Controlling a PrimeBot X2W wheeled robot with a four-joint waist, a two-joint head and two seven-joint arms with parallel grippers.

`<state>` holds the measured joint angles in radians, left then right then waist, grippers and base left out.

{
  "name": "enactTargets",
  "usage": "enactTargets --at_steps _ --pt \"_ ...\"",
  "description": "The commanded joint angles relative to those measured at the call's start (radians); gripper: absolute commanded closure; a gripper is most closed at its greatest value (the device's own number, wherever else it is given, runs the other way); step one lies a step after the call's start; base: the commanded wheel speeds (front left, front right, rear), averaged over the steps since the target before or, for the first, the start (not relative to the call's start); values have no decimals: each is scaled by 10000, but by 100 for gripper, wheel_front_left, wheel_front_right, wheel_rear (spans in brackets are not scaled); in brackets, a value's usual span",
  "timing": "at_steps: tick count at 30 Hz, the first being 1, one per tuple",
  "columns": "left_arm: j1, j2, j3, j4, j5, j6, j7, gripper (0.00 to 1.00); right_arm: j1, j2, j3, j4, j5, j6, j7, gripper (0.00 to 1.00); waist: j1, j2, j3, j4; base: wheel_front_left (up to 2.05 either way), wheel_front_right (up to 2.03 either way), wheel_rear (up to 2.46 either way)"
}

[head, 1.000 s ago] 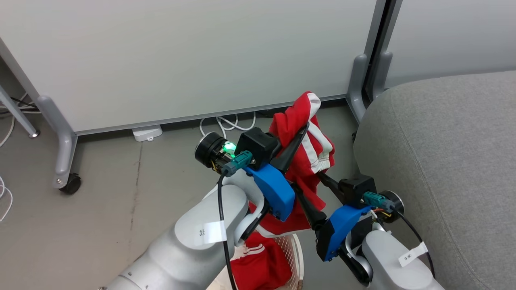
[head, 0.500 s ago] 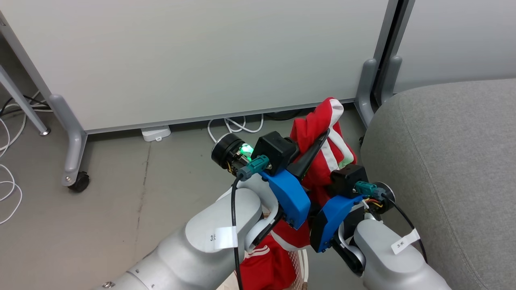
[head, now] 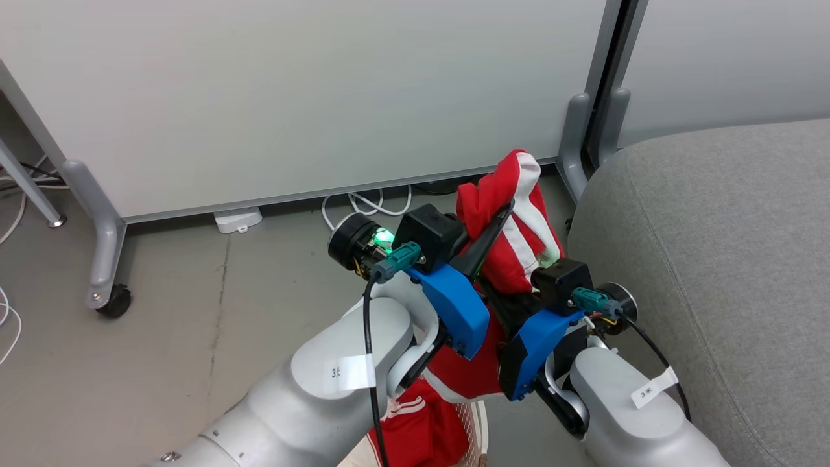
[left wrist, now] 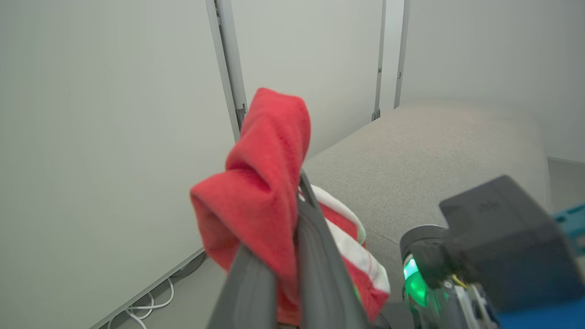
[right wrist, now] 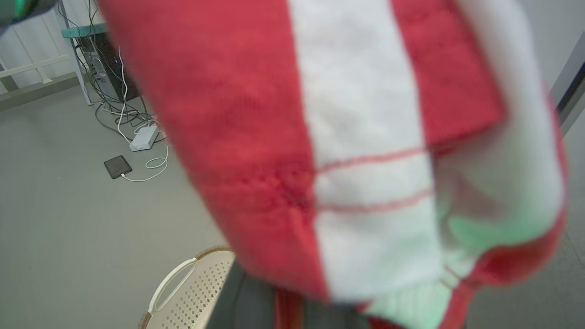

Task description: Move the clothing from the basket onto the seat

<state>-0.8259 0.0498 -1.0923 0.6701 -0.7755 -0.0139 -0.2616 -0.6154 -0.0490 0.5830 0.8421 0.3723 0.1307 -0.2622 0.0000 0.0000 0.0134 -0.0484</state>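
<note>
1. The held garment (head: 512, 250) hung in the air above the basket (head: 478, 415), just beside the seat (head: 713, 259); a second garment (head: 421, 428) lay in the basket
2. The left gripper (left wrist: 292, 228) was clenched on a bunched upper fold; the right gripper (right wrist: 285, 313) was clamped on the same cloth lower down
3. Judged light, soft and limp: it would sag and drape, so bunched folds or the trimmed hem offered the surest hold

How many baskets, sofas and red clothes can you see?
Basket: 1
Sofa: 1
Red garments: 2, the lifted garment and one in the basket
Total: 4
</note>
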Motion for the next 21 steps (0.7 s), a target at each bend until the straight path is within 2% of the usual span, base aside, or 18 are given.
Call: enactTargets --at_steps 1,9,10,11,12,13,21 --pt "-100 11 96 47 51 29 -46 100 144 -24 -15 -60 -52 1 -38 100 0 0 -3 -8 0 0 0" --pt "119 11 323 120 208 -19 -49 100 226 -24 -139 -143 -132 1 -37 100 0 0 -2 -44 0 0 0" --pt "140 11 342 135 218 -17 -47 89 232 -24 -150 -150 -147 1 -37 100 0 0 0 -52 0 0 0" --pt "142 12 404 115 256 42 -49 52 234 -24 -176 -155 -164 1 -38 100 0 0 5 -58 0 0 0" --pt "163 12 447 95 306 66 -49 3 233 -24 -201 -162 -173 1 -38 100 0 0 9 -64 0 0 0" --pt "204 9 486 103 363 69 -48 0 238 -24 -217 -171 -176 1 -38 100 0 0 13 -70 0 0 0" --pt "837 251 1244 68 915 50 -48 0 305 -24 -204 -314 -228 1 -38 100 0 0 86 -133 0 0 0"
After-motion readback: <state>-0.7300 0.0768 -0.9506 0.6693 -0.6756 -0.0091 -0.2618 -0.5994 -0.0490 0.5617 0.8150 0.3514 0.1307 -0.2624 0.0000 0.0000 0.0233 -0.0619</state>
